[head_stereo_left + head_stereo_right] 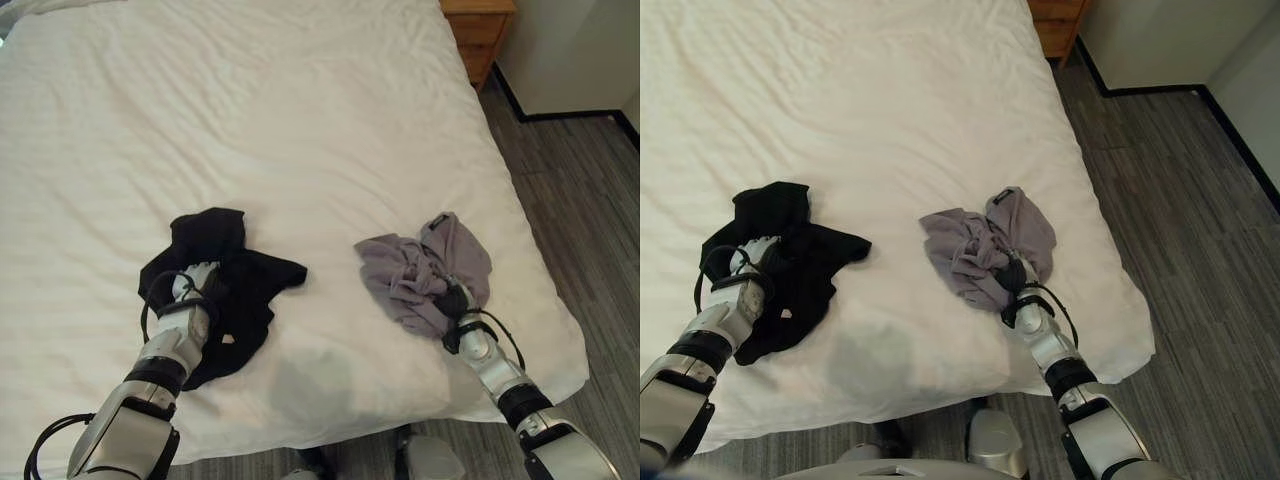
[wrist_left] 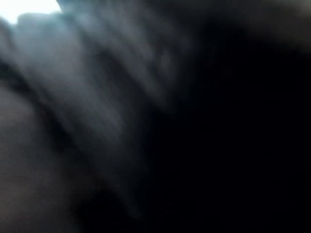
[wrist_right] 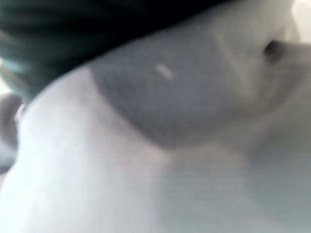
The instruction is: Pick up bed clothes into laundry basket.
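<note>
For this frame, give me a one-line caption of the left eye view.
Both hands reach onto the white bed: left hand on the black garment, right hand at the grey garment.

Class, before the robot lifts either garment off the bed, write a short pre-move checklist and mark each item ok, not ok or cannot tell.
1. Left hand on the black garment: ok, it rests on the cloth.
2. Left hand's hold closed: cannot tell, its fingers are buried in the cloth.
3. Right hand at the grey garment: ok, it sits at the near edge of the pile.
4. Right hand's hold closed: cannot tell, its fingers are hidden in the cloth.
5. Garments apart on the white bed: ok, bare sheet lies between them.
6. Laundry basket located: cannot tell.
</note>
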`<state>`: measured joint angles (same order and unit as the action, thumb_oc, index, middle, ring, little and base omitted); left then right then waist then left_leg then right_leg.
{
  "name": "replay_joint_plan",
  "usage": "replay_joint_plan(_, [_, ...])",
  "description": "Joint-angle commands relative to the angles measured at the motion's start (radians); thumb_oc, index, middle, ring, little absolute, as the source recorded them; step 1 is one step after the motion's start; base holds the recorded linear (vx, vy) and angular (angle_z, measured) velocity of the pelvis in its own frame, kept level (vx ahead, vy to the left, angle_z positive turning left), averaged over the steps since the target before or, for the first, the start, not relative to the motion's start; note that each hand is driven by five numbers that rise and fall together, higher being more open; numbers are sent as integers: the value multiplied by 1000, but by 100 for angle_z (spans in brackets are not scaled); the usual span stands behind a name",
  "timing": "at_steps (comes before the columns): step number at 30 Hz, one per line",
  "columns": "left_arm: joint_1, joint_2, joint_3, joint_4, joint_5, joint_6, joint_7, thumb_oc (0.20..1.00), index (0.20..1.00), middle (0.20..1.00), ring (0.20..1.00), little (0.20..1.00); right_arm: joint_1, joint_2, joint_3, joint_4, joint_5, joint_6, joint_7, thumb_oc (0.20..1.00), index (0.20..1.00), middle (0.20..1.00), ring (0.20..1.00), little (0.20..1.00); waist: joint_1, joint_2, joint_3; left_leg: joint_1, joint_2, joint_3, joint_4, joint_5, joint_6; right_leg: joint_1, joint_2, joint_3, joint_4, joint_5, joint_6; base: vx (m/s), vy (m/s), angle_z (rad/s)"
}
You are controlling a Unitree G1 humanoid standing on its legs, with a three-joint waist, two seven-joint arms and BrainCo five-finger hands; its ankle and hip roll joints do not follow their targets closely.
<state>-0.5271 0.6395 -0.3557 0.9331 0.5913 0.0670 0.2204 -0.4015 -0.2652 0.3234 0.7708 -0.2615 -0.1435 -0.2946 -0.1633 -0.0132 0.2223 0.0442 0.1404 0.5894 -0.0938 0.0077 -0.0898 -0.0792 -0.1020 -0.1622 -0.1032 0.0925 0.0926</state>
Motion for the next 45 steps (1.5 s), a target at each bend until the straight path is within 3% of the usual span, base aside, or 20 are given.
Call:
replay_joint_plan(1, [44, -77, -22, 130, -88, -20, -15, 200, 200, 200, 200, 200, 154, -1, 53, 402, 50, 169, 89, 200, 200, 200, 200, 200, 7, 55, 30, 17, 118, -20, 6, 61, -120, -3, -56, -27, 16, -56, 75, 34, 7, -3])
replay_joint_plan(4, [58, -84, 15, 43, -192, -41, 3, 200, 200, 200, 200, 200, 169, -10, 36, 391, 53, 169, 80, 200, 200, 200, 200, 200, 7, 59, 22, 29, 116, -26, 6, 57, -118, 13, -55, -33, 16, -64, 74, 13, 2, -1])
replay_joint_plan(7, [175, -121, 147, -279, -347, -101, 98, 200, 200, 200, 200, 200, 207, -39, -20, 279, 57, 169, 53, 200, 200, 200, 200, 200, 7, 54, 25, 49, 105, -38, 6, 48, -110, 41, -54, -36, 16, -79, 72, -20, -42, 5])
replay_joint_plan(8, [224, -141, 188, -372, -397, -136, 118, 200, 200, 200, 200, 200, 223, -47, -46, 215, 68, 159, 39, 200, 200, 200, 200, 200, 10, 46, 31, 59, 98, -37, 9, 56, -108, 51, -50, -31, 16, -89, 67, -47, -83, 5])
replay_joint_plan(10, [315, -170, 271, -523, -480, -179, 148, 200, 200, 200, 200, 200, 253, -71, -72, 71, 82, 142, 19, 200, 200, 200, 200, 200, 26, 2, 60, 0, 111, -60, 159, 43, -104, 62, -47, -5, 16, -82, 41, -157, -118, -1])
replay_joint_plan(11, [379, -198, 351, -635, -517, -213, 219, 200, 200, 200, 200, 200, 275, -103, -103, -86, 72, 131, 4, 200, 200, 200, 200, 200, 52, -28, 70, -37, 87, -182, 258, 32, -116, 62, -39, 23, 16, -79, 34, -134, -65, -9])
replay_joint_plan(12, [383, -199, 352, -638, -517, -211, 218, 200, 200, 200, 200, 200, 280, -105, -103, -92, 72, 134, 5, 200, 200, 200, 200, 200, 50, -27, 69, -39, 88, -184, 263, 30, -116, 63, -39, 22, 16, -79, 34, -43, 41, -20])
replay_joint_plan(15, [481, -262, 436, -786, -500, -243, 318, 200, 200, 200, 200, 200, 304, -151, -143, -341, 5, 105, -13, 200, 200, 200, 200, 200, 101, -56, 57, -49, -26, -459, 248, -97, -64, 51, -37, 85, 16, -70, 42, 10, 134, -91])
replay_joint_plan(16, [485, -263, 437, -790, -499, -241, 318, 200, 200, 200, 200, 200, 309, -152, -144, -347, 4, 108, -11, 200, 200, 200, 200, 200, 100, -58, 54, -51, -29, -459, 244, -92, -62, 48, -40, 85, 16, -67, 42, -5, 252, -136])
replay_joint_plan(17, [551, -309, 467, -947, -479, -279, 350, 200, 200, 200, 200, 200, 341, -185, -212, -545, -73, 73, -43, 200, 200, 200, 200, 200, 105, -60, 31, 6, -62, -599, 136, -121, -17, 33, 4, 174, 16, -54, 51, -16, 191, -146])
replay_joint_plan(21, [582, -305, 477, -1061, -492, -291, 344, 200, 200, 200, 200, 200, 418, -195, -306, -703, -114, 54, -70, 200, 200, 200, 200, 200, 81, -69, -15, 77, -41, -522, 26, -78, -9, 21, 1, 200, 16, -28, 71, -34, 246, -112])
replay_joint_plan(22, [589, -289, 461, -1125, -501, -300, 318, 200, 200, 200, 200, 200, 454, -182, -363, -810, -131, 49, -83, 200, 200, 200, 200, 200, 56, -80, -22, 96, -49, -486, 6, -84, -2, 12, -15, 217, 22, -3, 98, -124, 264, -73])
replay_joint_plan(29, [590, -265, 448, -1226, -516, -309, 322, 200, 200, 200, 200, 200, 520, -132, -441, -996, -166, 29, -124, 200, 200, 200, 200, 200, -2, -108, -26, 109, -70, -413, 6, -97, 17, -42, -40, 244, 58, 62, 154, -138, 176, -62])
replay_joint_plan(31, [570, -261, 452, -1213, -495, -297, 355, 200, 200, 200, 200, 200, 512, -132, -448, -1032, -207, 24, -164, 200, 200, 200, 200, 200, 1, -83, -10, 108, -47, -359, 6, -83, 16, -76, -60, 99, 117, 34, 138, -261, 144, -59])
replay_joint_plan(32, [546, -267, 455, -1181, -494, -282, 388, 200, 200, 200, 200, 200, 492, -135, -443, -1069, -261, 22, -203, 200, 200, 200, 200, 200, 10, -58, -8, 99, -20, -296, 6, -61, 8, -53, -108, -109, 162, -25, 89, -297, 161, -133])
replay_joint_plan(33, [538, -268, 452, -1171, -499, -277, 395, 200, 200, 200, 200, 200, 489, -139, -446, -1091, -283, 22, -216, 200, 200, 200, 200, 200, 7, -52, -8, 100, -11, -271, 6, -57, 7, -39, -115, -156, 195, -45, 80, -310, 160, -153])
replay_joint_plan(36, [540, -270, 446, -1179, -520, -293, 401, 200, 200, 200, 200, 200, 488, -141, -462, -1143, -320, 11, -248, 200, 200, 200, 200, 200, -1, -40, -22, 93, 7, -198, 6, -33, 18, -10, -127, -169, 286, -71, 71, -159, 106, -91])
replay_joint_plan(40, [580, -265, 432, -1246, -542, -312, 373, 200, 200, 200, 200, 200, 483, -144, -441, -1164, -329, -1, -262, 200, 200, 200, 200, 200, 26, -12, -38, 95, 19, -105, 6, -32, 29, 67, -202, -231, 367, -101, 81, -82, 55, -92])
replay_joint_plan(43, [599, -262, 423, -1329, -573, -319, 347, 200, 200, 200, 200, 200, 478, -159, -421, -1175, -336, 3, -258, 200, 200, 200, 200, 200, 57, 8, -51, 98, 28, 7, 10, -7, 34, 132, -252, -360, 365, -91, 85, -159, -15, -142])
replay_joint_plan(45, [616, -244, 391, -1374, -588, -323, 315, 200, 200, 200, 200, 200, 446, -182, -375, -1171, -336, 2, -241, 200, 200, 200, 200, 200, 86, 24, -68, 107, 50, 132, 17, 15, 34, 178, -293, -490, 377, -62, 95, -149, -77, -234])
